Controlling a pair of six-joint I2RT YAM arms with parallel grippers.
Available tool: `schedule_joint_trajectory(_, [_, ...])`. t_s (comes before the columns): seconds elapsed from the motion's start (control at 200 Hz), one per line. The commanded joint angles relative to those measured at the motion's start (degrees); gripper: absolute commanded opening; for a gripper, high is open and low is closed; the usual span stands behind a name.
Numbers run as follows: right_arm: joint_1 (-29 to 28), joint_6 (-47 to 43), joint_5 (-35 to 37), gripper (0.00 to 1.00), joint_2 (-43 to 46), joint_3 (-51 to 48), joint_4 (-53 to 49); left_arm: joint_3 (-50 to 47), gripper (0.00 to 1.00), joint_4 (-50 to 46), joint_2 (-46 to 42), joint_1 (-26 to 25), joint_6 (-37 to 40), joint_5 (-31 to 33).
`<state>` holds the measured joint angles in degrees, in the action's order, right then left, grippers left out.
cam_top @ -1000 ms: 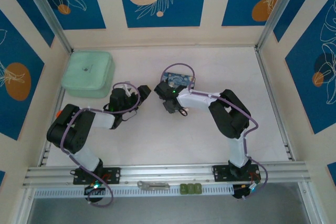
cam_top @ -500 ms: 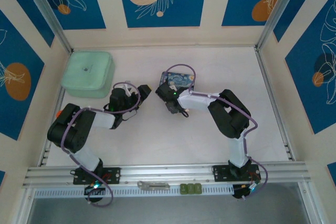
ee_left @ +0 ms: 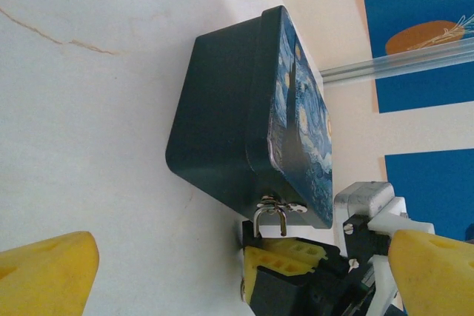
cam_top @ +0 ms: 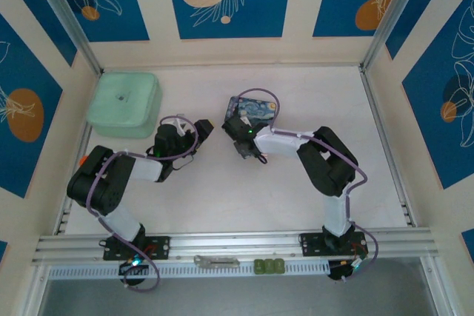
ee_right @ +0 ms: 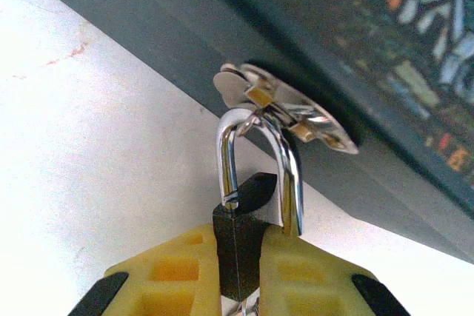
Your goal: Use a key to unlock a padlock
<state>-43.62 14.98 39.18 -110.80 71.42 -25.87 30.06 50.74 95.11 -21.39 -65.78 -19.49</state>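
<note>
Right gripper clamped on padlock body, right at the tin front latch, shackle hooked through its hasp. Left gripper spread wide, empty, just left of tin.

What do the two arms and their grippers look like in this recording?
Both the left arm and right arm have white links between bulky black joints, with a purple cable looped along each. A small green light glows at the right wrist. The left gripper and right gripper carry yellow fingers moulded with a recessed grid, on black mounts.
</note>
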Motion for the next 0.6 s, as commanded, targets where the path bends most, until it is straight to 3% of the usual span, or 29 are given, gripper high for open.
schedule_joint_trajectory(0.0, [1.6, -1.6, -12.0, 0.0, 2.4, -1.8, 1.9, 0.7, 1.0, 2.7, 1.2, 0.5, -0.7, -1.3])
schedule_joint_trajectory(0.595, [8.9, 0.8, -38.2, 0.0, 6.1, -2.8, 5.1, 1.0, 1.0, 4.3, 2.3, 0.0, -1.5, -1.7])
